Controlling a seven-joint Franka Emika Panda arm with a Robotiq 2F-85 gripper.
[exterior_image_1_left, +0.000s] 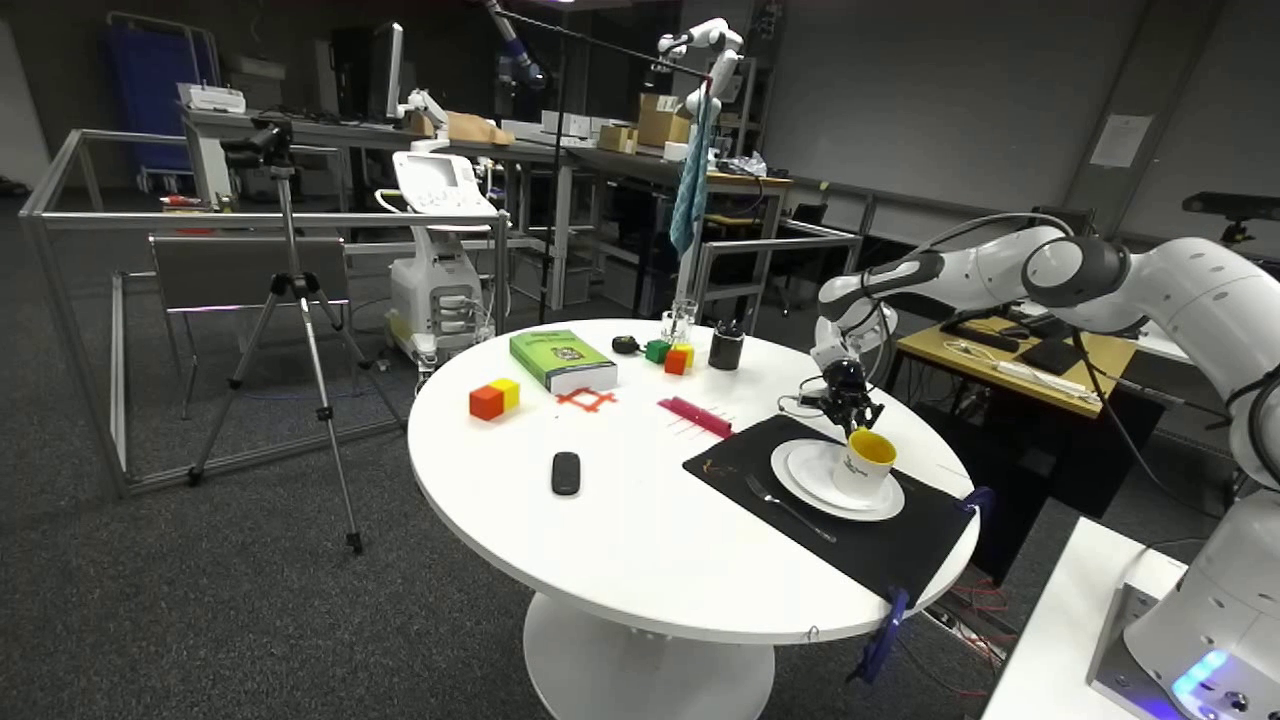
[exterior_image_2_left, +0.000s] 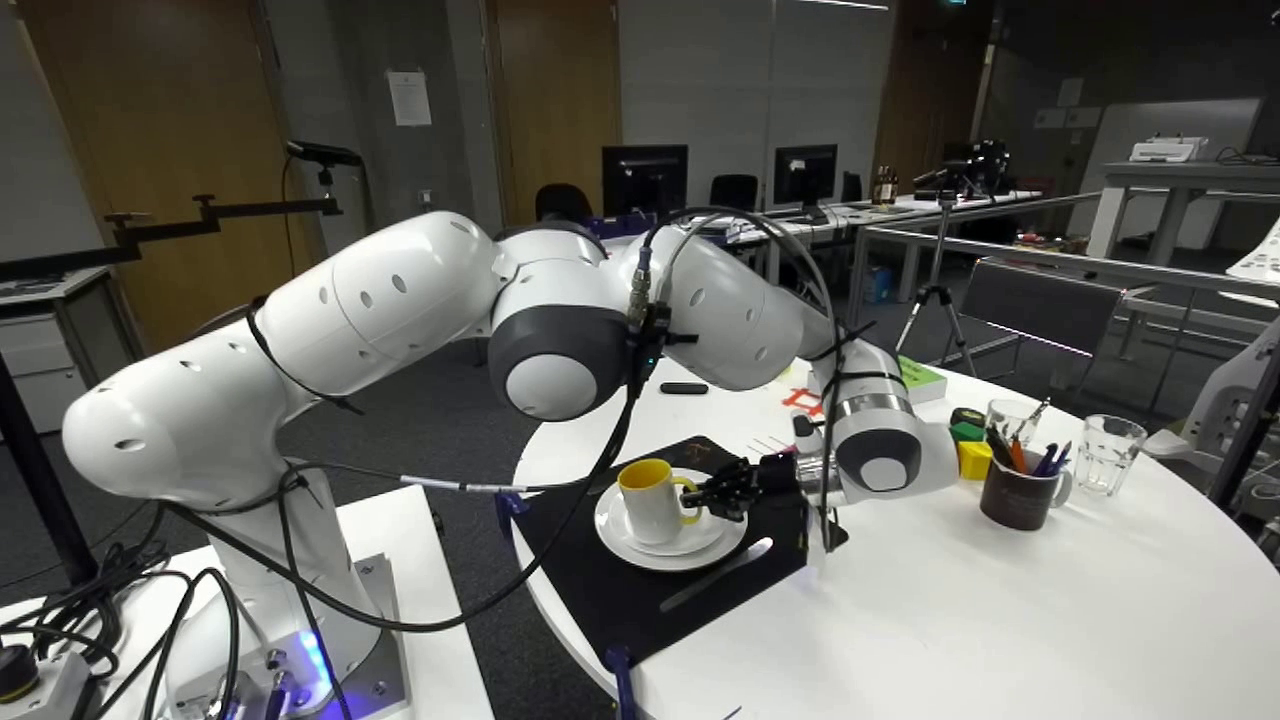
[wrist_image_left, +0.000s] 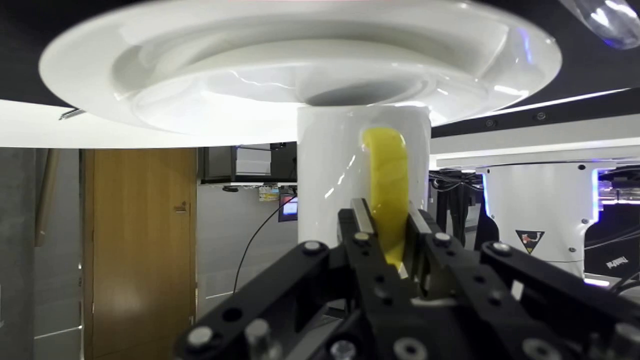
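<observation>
My gripper (wrist_image_left: 390, 215) has its fingers closed on both sides of the yellow handle (wrist_image_left: 387, 175) of a white mug (wrist_image_left: 330, 170). The mug has a yellow inside and shows in both exterior views (exterior_image_1_left: 858, 470) (exterior_image_2_left: 650, 510). It stands about upright over a small white plate (exterior_image_1_left: 805, 465) on a larger white plate (exterior_image_1_left: 781, 468); I cannot tell whether its base touches. The plates lie on a black placemat (exterior_image_1_left: 735, 475). A fork (exterior_image_1_left: 790, 510) lies beside the plates, and a knife (exterior_image_2_left: 715, 575) on another side. The wrist picture stands upside down.
The round white table (exterior_image_1_left: 640, 560) also bears a dark pen mug (exterior_image_2_left: 1018, 492), glasses (exterior_image_2_left: 1108, 455), a green book (exterior_image_1_left: 563, 362), coloured blocks (exterior_image_1_left: 495, 398), a pink piece (exterior_image_1_left: 697, 416) and a black oblong object (exterior_image_1_left: 566, 473). Blue clamps (exterior_image_1_left: 880, 640) grip the table edge.
</observation>
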